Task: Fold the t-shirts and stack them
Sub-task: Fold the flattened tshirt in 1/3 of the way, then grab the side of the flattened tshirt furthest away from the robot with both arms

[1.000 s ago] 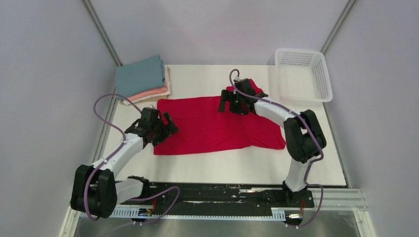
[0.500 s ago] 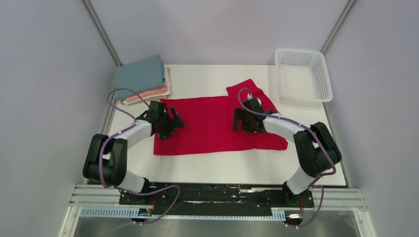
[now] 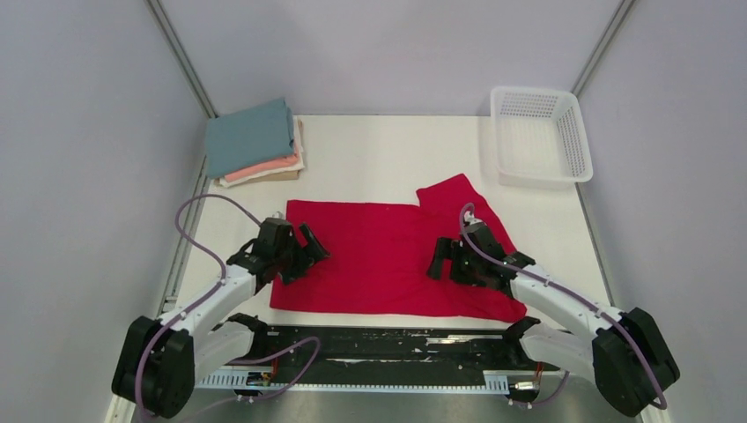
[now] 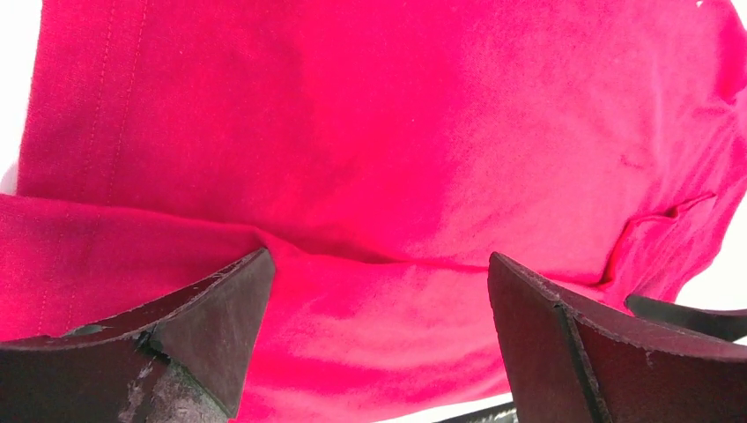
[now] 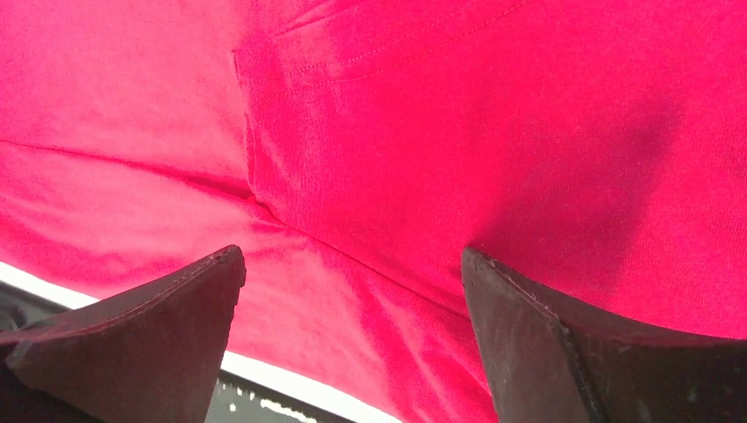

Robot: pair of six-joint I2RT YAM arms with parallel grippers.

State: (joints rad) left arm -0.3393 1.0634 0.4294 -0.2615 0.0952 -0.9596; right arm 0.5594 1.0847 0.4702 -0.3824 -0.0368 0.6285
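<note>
The red t-shirt is spread flat on the table, at the near edge close to the arm bases. One sleeve is seen sticking out at its far right corner.

The left gripper is set low over the shirt's left edge, jaws wide apart. In the left wrist view its fingers are spread, with red cloth and a fold ridge seen across the gap.

The right gripper is set low over the shirt's right part, jaws equally wide. A stitched seam is seen beyond its fingers. Fingertip contact with the cloth cannot be told.

A folded stack is placed at the far left corner: teal-blue shirt on top, salmon-pink shirt under it, then a cream shirt, with a tan piece at the bottom.

The basket is located at the far right corner, well apart from the red t-shirt.
</note>
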